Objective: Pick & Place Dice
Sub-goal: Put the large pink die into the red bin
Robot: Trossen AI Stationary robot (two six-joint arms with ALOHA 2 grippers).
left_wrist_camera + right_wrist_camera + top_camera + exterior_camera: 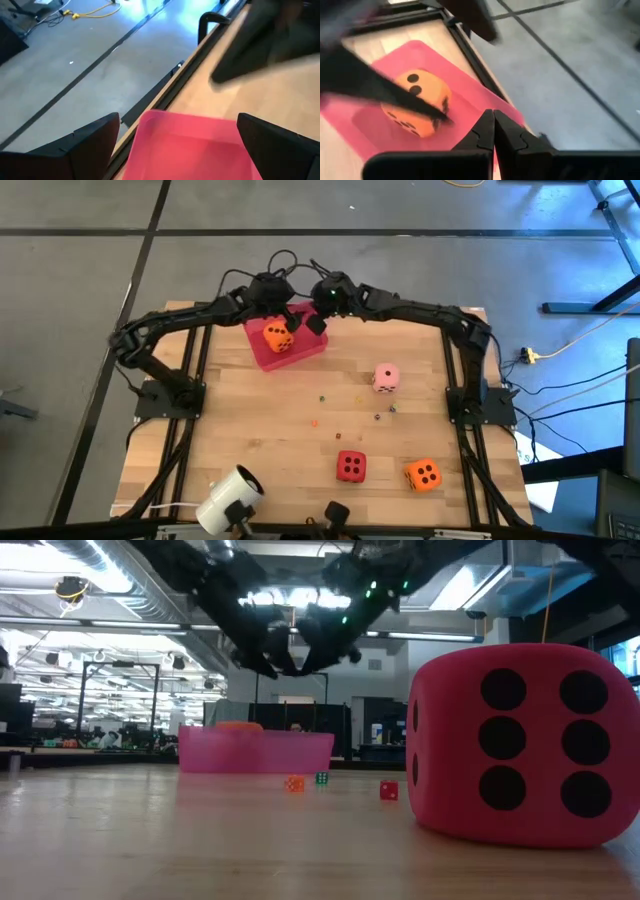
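An orange die [278,337] [417,105] rests on the flat pink-red tray [300,352] [195,150] at the table's far side. A pink die [386,377], a red die [350,465] [520,740] and a second orange die [423,474] sit on the wood, toward the right and near side. My left gripper [289,322] [177,122] hangs open above the tray's far edge, nothing between its fingers. My right gripper [316,323] [494,117] is shut and empty, raised just beyond the tray's far right corner, close beside the left one.
Tiny coloured dice [345,415] [320,780] lie scattered mid-table. The table's far edge [165,95] runs just behind the tray, with floor beyond. A white camera [232,498] stands at the near edge. Bare wood lies at the table's left and centre.
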